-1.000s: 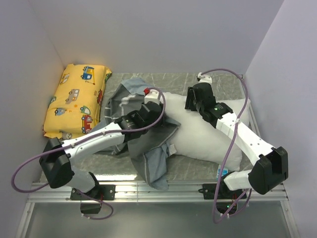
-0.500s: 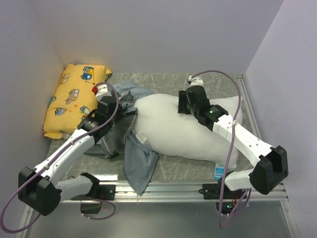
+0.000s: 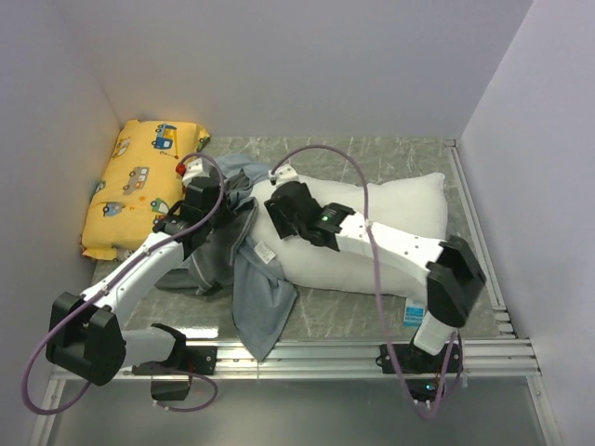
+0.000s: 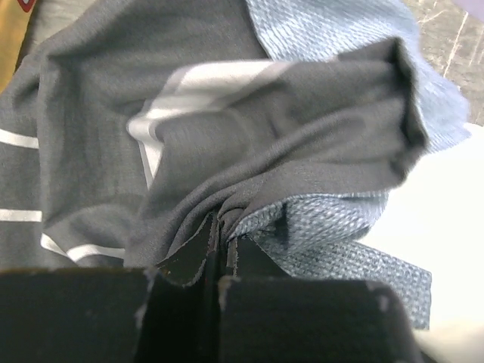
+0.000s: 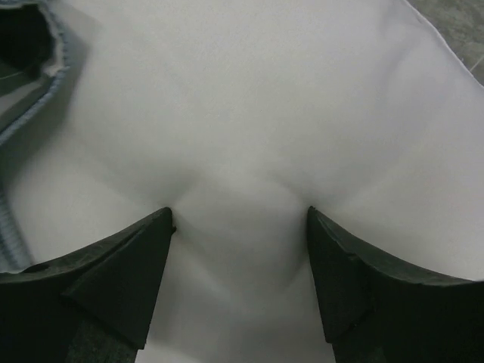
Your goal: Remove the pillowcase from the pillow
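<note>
The plump white pillow [image 3: 390, 228] lies across the middle of the table and fills the right wrist view [image 5: 249, 98]. The grey pillowcase [image 3: 244, 279] is bunched at the pillow's left end and trails toward the front edge. Its dark striped side and blue-grey inside show in the left wrist view [image 4: 249, 128]. My left gripper [image 3: 206, 212] is shut on a fold of the pillowcase [image 4: 221, 227]. My right gripper [image 3: 277, 206] is open, and its fingertips [image 5: 160, 223] press into the pillow's left part.
A smaller yellow pillow printed with cartoon cars [image 3: 139, 186] lies at the back left against the wall. Walls close in the left, back and right. A metal rail [image 3: 297, 353] runs along the table's front edge. A small blue-and-white tag [image 3: 415, 318] lies near the front right.
My right arm has swung left across the pillow, from its right part to its left end. My left gripper pulled the pillowcase left off the pillow, then stayed near the yellow pillow.
</note>
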`<action>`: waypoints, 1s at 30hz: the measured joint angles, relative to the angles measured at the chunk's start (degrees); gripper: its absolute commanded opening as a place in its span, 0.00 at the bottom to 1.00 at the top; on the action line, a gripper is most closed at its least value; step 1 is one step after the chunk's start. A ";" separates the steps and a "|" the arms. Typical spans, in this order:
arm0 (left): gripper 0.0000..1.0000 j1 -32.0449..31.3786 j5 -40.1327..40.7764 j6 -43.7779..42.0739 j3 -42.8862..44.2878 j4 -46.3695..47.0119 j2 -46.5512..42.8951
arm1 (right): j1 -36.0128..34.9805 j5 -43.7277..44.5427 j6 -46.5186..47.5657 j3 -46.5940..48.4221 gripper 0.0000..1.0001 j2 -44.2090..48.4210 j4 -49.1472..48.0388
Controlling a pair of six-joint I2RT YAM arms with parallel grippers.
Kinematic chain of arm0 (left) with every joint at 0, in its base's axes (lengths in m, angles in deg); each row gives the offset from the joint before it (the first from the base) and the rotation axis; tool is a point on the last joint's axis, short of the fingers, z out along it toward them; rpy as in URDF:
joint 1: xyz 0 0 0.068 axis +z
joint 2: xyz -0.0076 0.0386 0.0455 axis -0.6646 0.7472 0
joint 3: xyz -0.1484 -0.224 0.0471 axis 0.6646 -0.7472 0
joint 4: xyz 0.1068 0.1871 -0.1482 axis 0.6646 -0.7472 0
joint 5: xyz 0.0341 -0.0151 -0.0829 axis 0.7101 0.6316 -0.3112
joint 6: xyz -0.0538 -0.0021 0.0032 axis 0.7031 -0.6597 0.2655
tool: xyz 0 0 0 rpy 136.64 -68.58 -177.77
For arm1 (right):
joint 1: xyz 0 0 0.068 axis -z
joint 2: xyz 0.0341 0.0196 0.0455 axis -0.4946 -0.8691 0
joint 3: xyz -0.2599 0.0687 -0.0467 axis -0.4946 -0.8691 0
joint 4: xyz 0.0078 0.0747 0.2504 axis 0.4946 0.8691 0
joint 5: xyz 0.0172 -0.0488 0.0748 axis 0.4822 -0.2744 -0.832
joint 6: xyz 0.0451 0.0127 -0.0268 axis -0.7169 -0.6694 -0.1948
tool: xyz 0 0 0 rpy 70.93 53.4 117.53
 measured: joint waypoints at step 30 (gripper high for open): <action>0.01 4.98 -7.85 7.74 -0.15 11.93 13.03 | 18.75 -11.37 -8.37 -11.17 0.00 24.52 7.08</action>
